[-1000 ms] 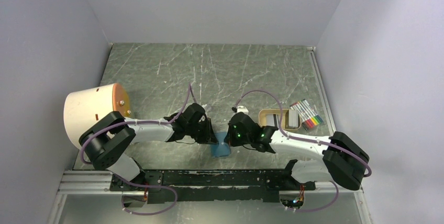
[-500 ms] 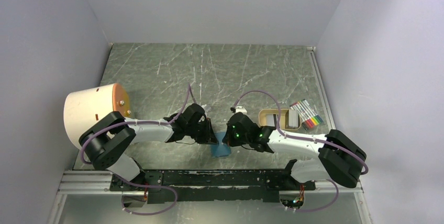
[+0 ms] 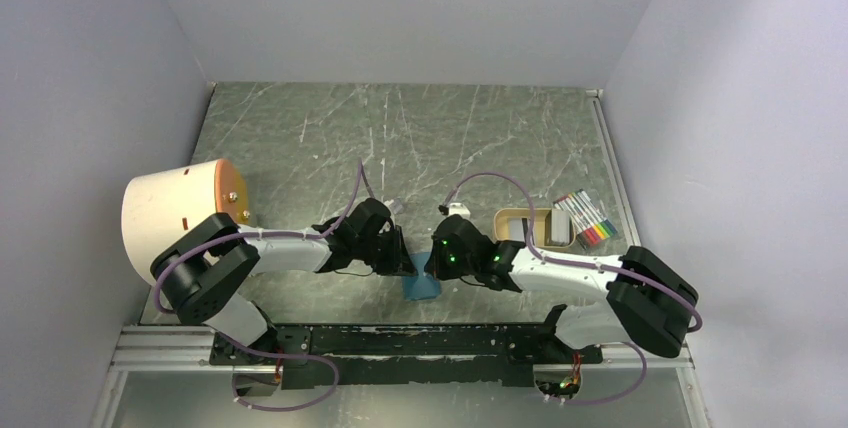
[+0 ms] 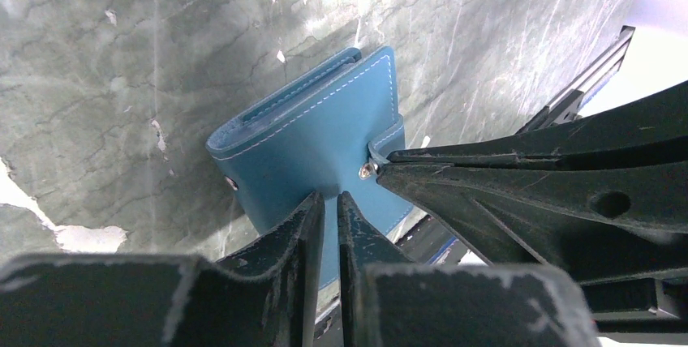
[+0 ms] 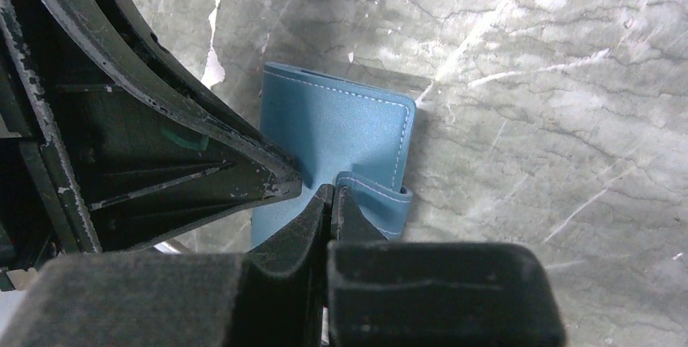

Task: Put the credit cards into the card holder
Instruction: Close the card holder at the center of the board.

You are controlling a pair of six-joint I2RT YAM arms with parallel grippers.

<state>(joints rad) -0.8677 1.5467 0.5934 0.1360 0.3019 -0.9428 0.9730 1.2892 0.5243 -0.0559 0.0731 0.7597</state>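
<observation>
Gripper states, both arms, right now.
Left gripper: closed on the card holder at its edge.
Right gripper: closed, tips against the snap tab; a grip on it cannot be told.

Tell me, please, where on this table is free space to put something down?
Bare: the far half of the table, from the pale tub across to the tan tray. Crowded: near middle, where left gripper and right gripper meet on the card holder.

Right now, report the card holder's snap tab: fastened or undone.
Undone: the right gripper pinches the snap tab, its stud bare, off the card holder.
</observation>
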